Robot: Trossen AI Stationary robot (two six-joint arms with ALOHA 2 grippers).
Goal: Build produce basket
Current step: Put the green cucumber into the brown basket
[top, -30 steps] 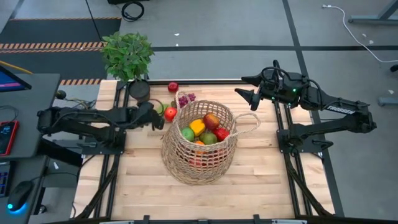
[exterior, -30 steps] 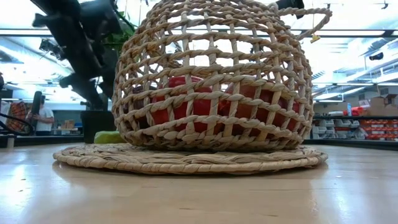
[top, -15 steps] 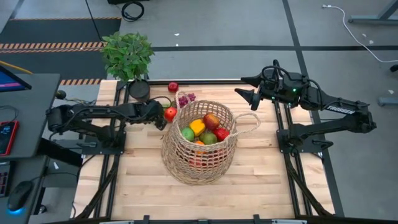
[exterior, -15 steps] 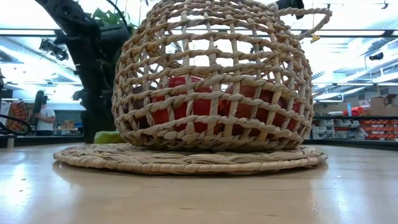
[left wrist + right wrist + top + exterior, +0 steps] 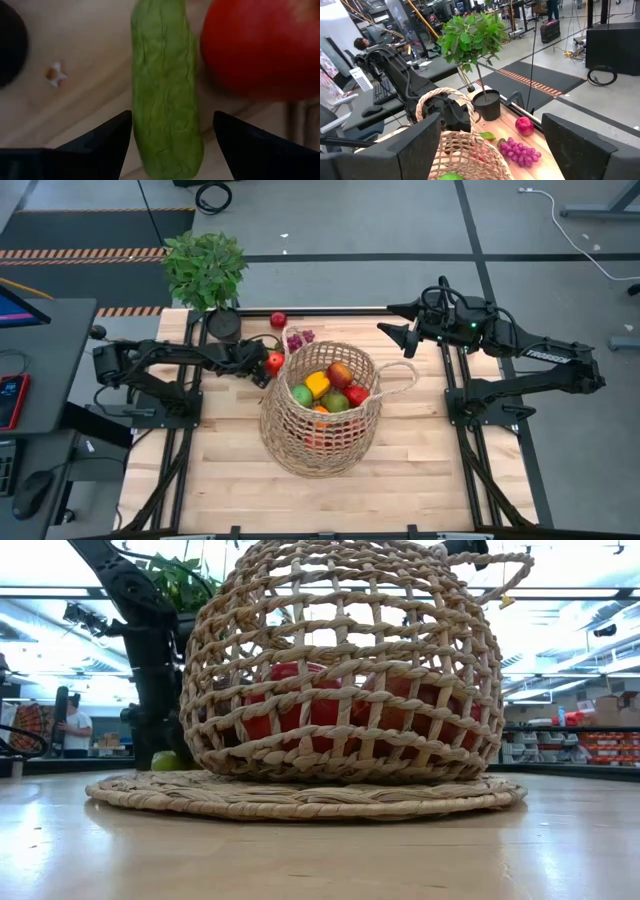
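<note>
The wicker basket (image 5: 325, 408) stands mid-table on a round woven mat (image 5: 300, 798). It holds produce: a green apple (image 5: 301, 394), a yellow pepper (image 5: 317, 384) and red fruits. Left of the basket, a green cucumber (image 5: 165, 100) lies on the wood next to a red apple (image 5: 274, 362). My left gripper (image 5: 172, 117) is open and low over the cucumber, one finger on each side of it. Purple grapes (image 5: 300, 337) and another red apple (image 5: 278, 320) lie farther back. My right gripper (image 5: 491, 117) hangs open and high at the far right (image 5: 392, 320), holding nothing. My left gripper comes at the cucumber's middle from above, slanting down, its fingers lying across it. One finger (image 5: 112, 132) stands right at the cucumber's edge and the other (image 5: 235, 135) stands clear of it. I cannot tell whether it touches. The cucumber lies flat on the table.
A leafy potted plant (image 5: 205, 268) in a black pot (image 5: 224, 325) stands at the far left corner, close behind my left arm. Bare wood lies along the near side of the table (image 5: 330, 500).
My left arm has swung toward the table's far edge and toward the basket. It has come down with the wrist rolling, so the gripper is now low over the cucumber beside the red apple. Its fingers have kept the same gap.
</note>
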